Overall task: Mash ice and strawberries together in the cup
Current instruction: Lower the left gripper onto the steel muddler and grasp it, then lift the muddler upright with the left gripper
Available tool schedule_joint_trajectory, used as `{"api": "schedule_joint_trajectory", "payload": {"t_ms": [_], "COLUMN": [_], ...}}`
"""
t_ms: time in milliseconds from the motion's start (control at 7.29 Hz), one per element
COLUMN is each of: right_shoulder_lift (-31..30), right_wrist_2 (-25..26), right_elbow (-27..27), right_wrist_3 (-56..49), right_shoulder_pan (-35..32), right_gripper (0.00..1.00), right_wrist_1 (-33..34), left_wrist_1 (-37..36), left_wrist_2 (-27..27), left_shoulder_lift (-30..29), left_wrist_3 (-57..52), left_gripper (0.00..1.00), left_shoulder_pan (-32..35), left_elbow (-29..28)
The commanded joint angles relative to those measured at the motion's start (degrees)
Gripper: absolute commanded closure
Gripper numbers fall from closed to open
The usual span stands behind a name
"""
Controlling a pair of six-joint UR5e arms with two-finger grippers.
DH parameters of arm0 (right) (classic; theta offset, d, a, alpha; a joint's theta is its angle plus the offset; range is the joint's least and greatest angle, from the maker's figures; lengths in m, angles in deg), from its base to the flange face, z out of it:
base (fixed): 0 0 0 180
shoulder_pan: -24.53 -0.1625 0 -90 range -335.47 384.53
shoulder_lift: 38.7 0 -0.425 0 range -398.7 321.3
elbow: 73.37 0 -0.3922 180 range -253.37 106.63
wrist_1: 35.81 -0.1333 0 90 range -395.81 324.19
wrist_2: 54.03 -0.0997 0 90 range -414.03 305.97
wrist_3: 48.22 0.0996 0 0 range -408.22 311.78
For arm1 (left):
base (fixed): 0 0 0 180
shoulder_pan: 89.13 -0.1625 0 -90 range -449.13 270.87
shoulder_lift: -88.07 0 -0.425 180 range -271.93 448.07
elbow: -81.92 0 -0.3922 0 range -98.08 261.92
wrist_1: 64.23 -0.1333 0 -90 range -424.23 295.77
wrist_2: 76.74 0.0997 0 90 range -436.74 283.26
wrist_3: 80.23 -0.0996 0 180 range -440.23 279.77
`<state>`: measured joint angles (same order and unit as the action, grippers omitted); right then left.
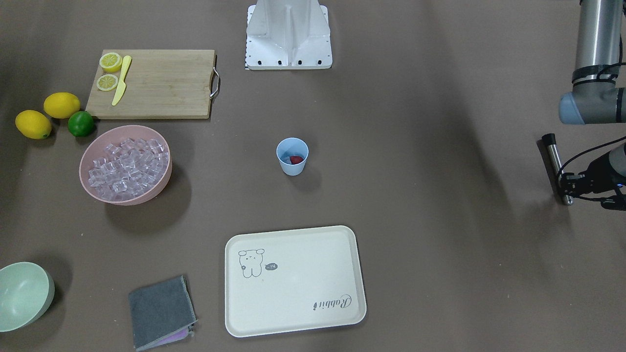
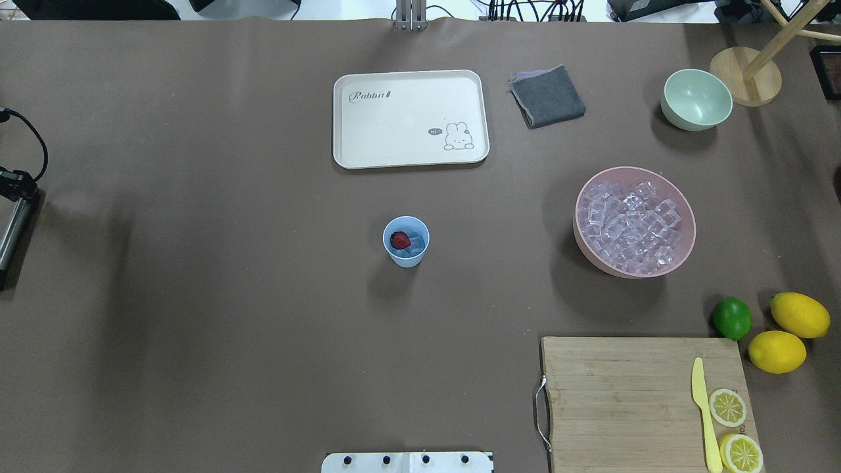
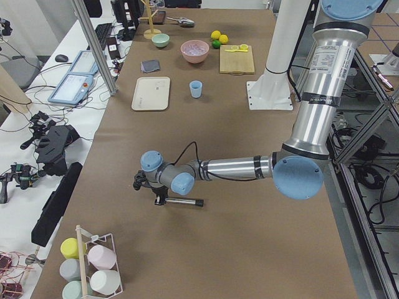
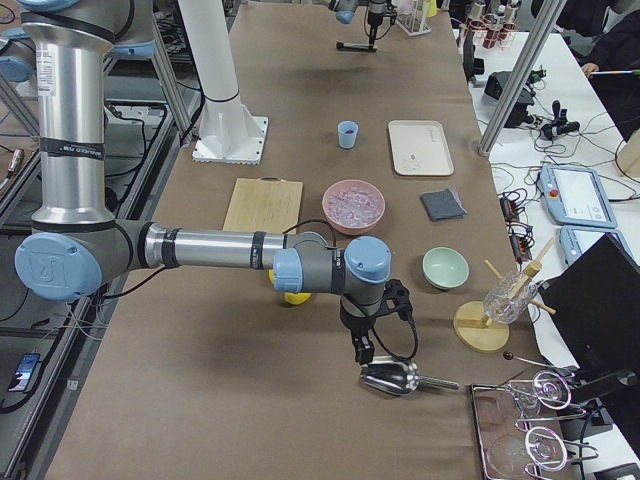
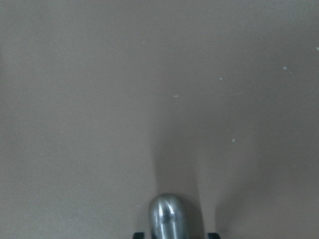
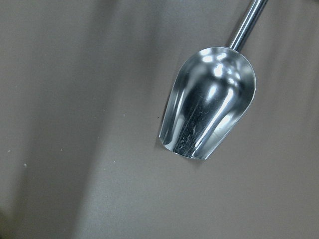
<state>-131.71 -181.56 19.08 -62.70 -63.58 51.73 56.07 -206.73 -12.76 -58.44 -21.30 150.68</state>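
Observation:
The light-blue cup (image 1: 292,156) stands upright mid-table, also in the overhead view (image 2: 406,242). Inside it lie a dark red strawberry (image 2: 399,240) and a few ice cubes (image 2: 416,248). A heap of ice (image 2: 631,226) fills the pink bowl (image 2: 581,197). My left gripper (image 1: 566,185) is far from the cup, low over a metal muddler rod (image 1: 556,161) lying on the table. Its jaws stand open on either side of the rod (image 5: 168,216). My right gripper (image 4: 362,350) hovers well above a metal scoop (image 6: 209,114). It is wide open.
A cream tray (image 2: 410,85), a grey cloth (image 2: 547,96) and a pale green bowl (image 2: 696,98) lie beyond the cup. A cutting board (image 2: 617,394) holds lemon halves and a yellow knife (image 2: 703,414). Two lemons and a lime (image 2: 732,317) sit beside it.

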Motion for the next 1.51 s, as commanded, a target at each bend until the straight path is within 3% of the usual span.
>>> {"api": "schedule_joint_trajectory", "payload": {"t_ms": [0,274,686,1097,1235,1372], "right_shoulder_lift": [-0.32,-0.41,-1.2,-1.29,-1.29,-1.29], "right_wrist_2": [0.0,0.0,-0.09,0.0,-0.09,-0.35], "right_elbow": [0.01,0.01,0.54,1.85,1.86,2.03], "right_wrist_3": [-0.2,-1.43,-1.43,-1.43,-1.43,-1.43], "right_shoulder_pan": [-0.04,-0.04,-0.04,-0.04,-0.04,-0.13], "right_gripper": [0.01,0.01,0.01,0.01,0.01,0.01], "right_wrist_1": [0.0,0.09,0.0,0.7,0.7,0.7], "left_wrist_1": [0.98,0.47,-9.79,-25.33,-25.38,-25.64], "left_wrist_2": [0.0,-0.27,0.69,0.7,0.7,0.79], "left_shoulder_lift": [0.19,-0.24,-6.29,-19.01,-20.79,-23.16], "left_wrist_3": [0.09,0.53,1.06,0.1,0.1,0.1], "left_gripper": [0.9,0.89,0.89,0.85,0.83,0.74], "left_shoulder_pan": [0.02,0.28,3.0,2.31,0.74,0.03], "left_elbow": [0.06,2.16,6.9,8.67,9.98,11.48]}}
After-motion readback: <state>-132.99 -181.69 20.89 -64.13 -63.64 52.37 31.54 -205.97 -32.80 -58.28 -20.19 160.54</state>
